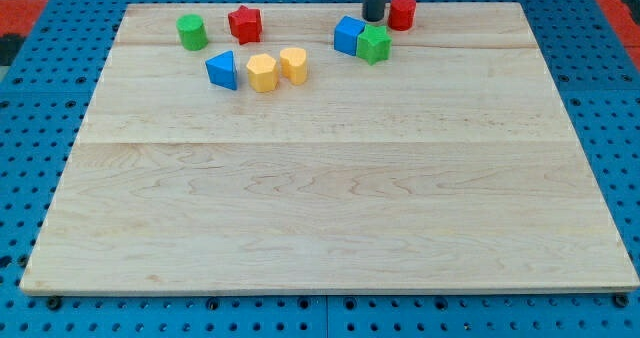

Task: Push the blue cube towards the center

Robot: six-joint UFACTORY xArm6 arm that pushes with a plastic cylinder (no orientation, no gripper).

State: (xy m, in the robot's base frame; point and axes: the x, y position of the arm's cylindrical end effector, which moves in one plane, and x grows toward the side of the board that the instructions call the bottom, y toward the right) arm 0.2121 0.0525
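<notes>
The blue cube (348,35) sits near the view's top, right of the middle, touching a green star-shaped block (374,44) on its right. My tip (374,19) is the lower end of a dark rod at the top edge. It stands just above and right of the blue cube, between the cube and a red cylinder (402,12). I cannot tell whether the tip touches the cube.
A green cylinder (192,32) and a red star (244,23) stand at the top left. A blue triangular block (223,70), a yellow hexagonal block (261,73) and a yellow block (294,65) lie below them. The wooden board (330,198) rests on a blue pegboard.
</notes>
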